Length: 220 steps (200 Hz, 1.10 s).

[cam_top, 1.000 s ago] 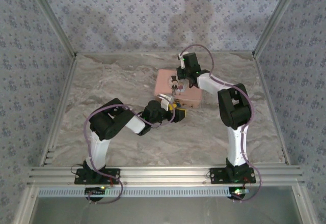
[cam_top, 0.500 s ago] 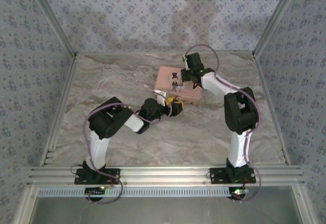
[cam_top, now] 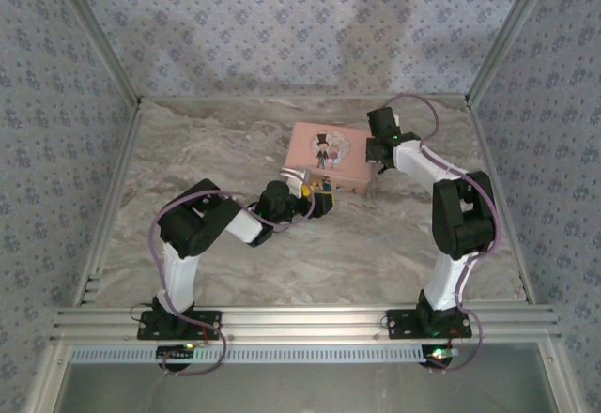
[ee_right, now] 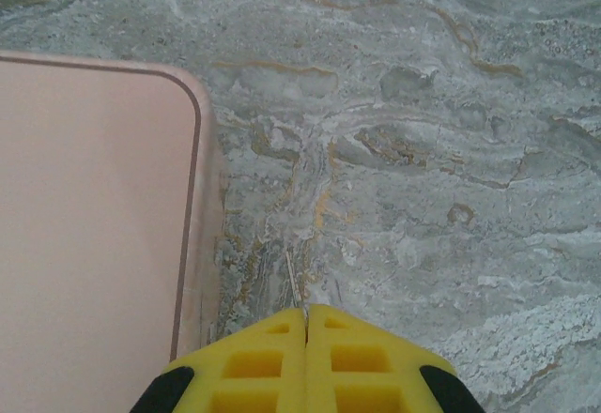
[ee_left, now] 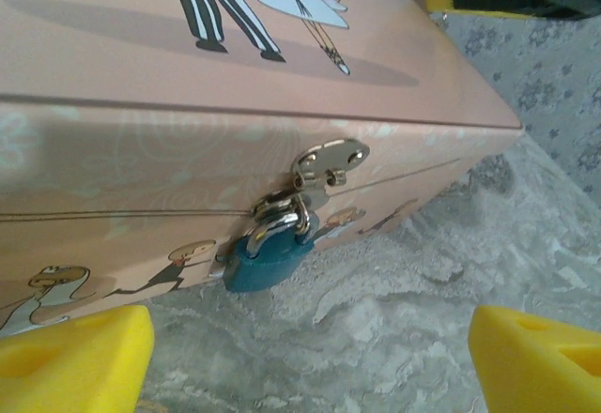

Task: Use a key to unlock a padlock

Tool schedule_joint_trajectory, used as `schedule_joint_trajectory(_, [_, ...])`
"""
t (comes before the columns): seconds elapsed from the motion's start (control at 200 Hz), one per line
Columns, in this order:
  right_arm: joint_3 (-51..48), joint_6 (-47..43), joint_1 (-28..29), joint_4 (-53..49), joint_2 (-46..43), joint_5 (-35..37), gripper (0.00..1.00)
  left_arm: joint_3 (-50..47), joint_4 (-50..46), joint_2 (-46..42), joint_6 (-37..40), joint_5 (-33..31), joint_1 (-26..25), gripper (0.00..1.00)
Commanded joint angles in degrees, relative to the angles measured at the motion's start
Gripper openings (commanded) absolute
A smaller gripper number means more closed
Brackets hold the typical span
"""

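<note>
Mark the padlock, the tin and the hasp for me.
Padlock (ee_left: 266,263), left wrist view, on its blue body.
Tin (ee_left: 113,66), left wrist view, on the bare pink lid.
Hasp (ee_left: 331,160), left wrist view, on its rounded metal plate.

No writing, number or brand can be read anywhere. The pink tin (ee_left: 113,66) carries only drawings (a couple in wedding clothes on the lid, small cartoon figures along the side wall), with no lettering beside them. The blue padlock (ee_left: 266,263) hanging from the tin's clasp (ee_left: 329,161) shows a plain face with no legible stamp.
</note>
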Motion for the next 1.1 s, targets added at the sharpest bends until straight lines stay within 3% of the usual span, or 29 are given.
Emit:
schedule_joint_trajectory(0.0, [0.27, 1.85, -0.02, 0.03, 1.98, 0.47, 0.0, 0.83, -3.11, -2.52, 3.56, -1.54, 0.03, 0.88])
schedule_joint_trajectory(0.225, [1.77, 1.94, -0.01, 0.6, 5.0, -1.94, 0.0, 6.81, -8.54, -0.12, 8.62, -5.14, -1.39, 0.89])
schedule_joint_trajectory(0.495, [0.8, 0.42, 0.69, 3.84, 4.18, -5.75, 0.0, 10.32, -8.48, 1.99, 9.02, 3.28, -1.46, 0.86])
schedule_joint_trajectory(0.67, [0.23, 0.16, 1.46, 4.5, 3.56, -6.56, 0.0, 10.16, -3.59, 3.1, 3.08, 7.49, -0.55, 0.78])
schedule_joint_trajectory(0.944, [-0.96, 0.33, 1.52, 4.73, 2.58, -6.48, 0.0, 5.69, 3.35, 1.89, -6.91, 12.11, 2.57, 0.78])
schedule_joint_trajectory(1.094, [-0.63, 0.38, 1.57, 4.33, 2.59, -6.4, 0.0, 2.52, 0.1, -1.98, -8.32, 11.96, 4.06, 0.82])
